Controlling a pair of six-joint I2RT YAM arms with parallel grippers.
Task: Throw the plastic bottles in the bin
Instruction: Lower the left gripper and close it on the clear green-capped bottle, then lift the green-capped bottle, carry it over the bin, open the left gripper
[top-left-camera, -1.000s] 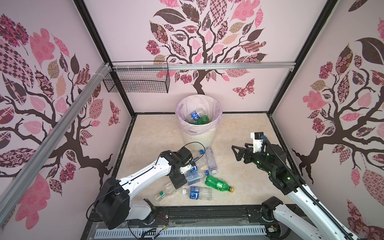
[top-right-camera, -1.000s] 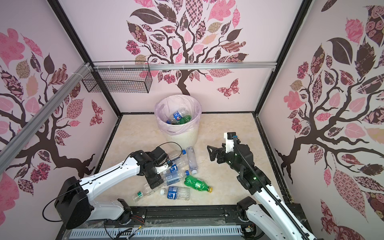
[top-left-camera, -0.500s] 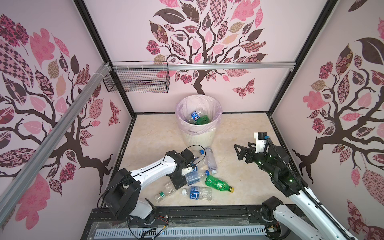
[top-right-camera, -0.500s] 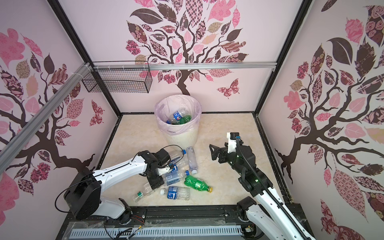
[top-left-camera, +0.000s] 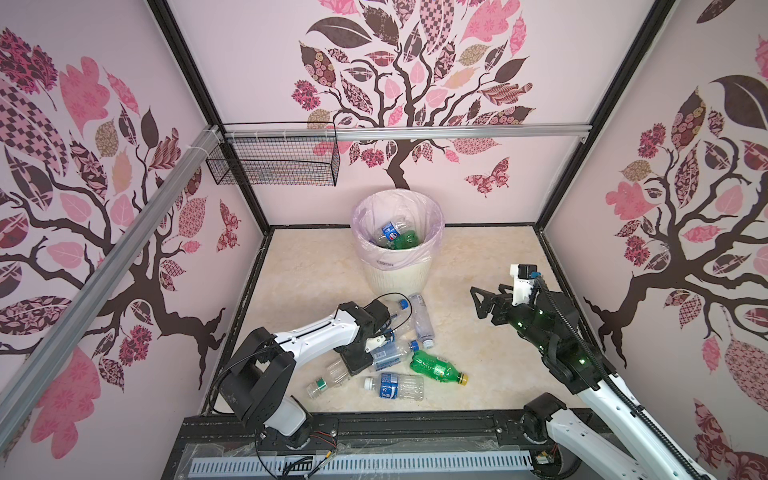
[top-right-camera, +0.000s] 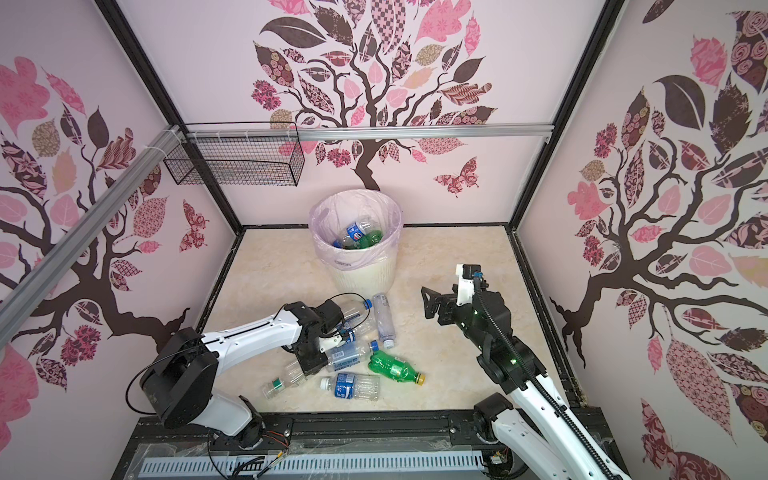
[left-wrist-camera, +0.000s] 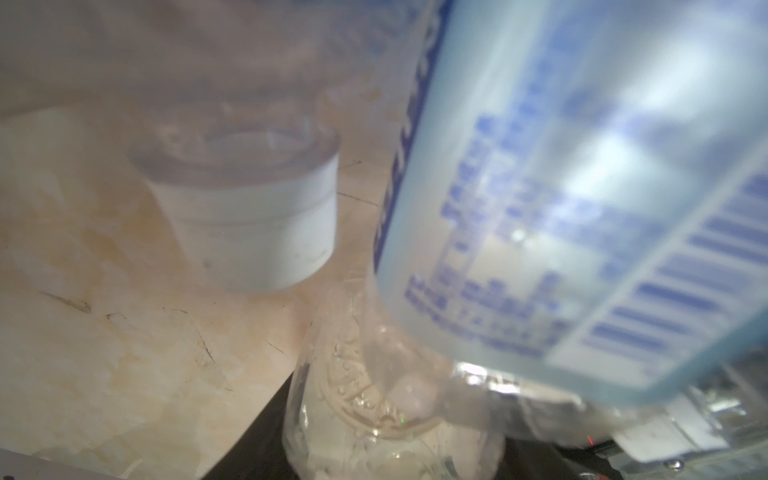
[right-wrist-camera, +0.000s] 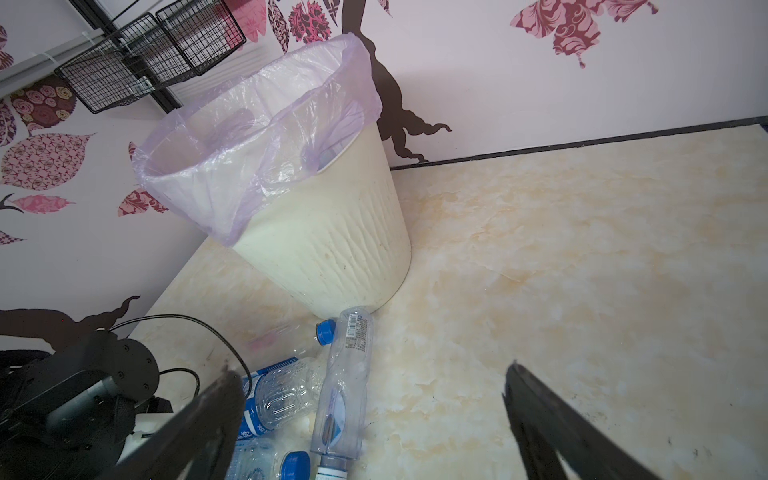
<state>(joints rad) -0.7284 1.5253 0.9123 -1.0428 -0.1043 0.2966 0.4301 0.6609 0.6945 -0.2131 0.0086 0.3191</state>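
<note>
Several plastic bottles lie in a pile at the front: a green one (top-left-camera: 434, 366), a blue-labelled one with a white cap (top-left-camera: 395, 386), a white-labelled one (top-left-camera: 386, 357) and a clear one by the bin (top-left-camera: 423, 322). My left gripper (top-left-camera: 359, 363) is down in the pile. In the left wrist view its jaws (left-wrist-camera: 386, 436) press on a clear plastic bottle (left-wrist-camera: 374, 399), with the white-labelled bottle (left-wrist-camera: 582, 208) beside it. My right gripper (top-left-camera: 484, 303) hovers open over bare floor, empty (right-wrist-camera: 372, 370). The bin (top-left-camera: 397, 274) at the back holds bottles (top-left-camera: 392, 232).
A black wire basket (top-left-camera: 276, 164) hangs on the back rail at the left. Walls close in three sides and a black rail (top-left-camera: 374, 428) runs along the front. The bin (right-wrist-camera: 332, 249) stands just beyond the pile in the right wrist view.
My left gripper has sunk into the pile and its jaws have closed from wide open. The right arm has drifted a little to the right, still open.
</note>
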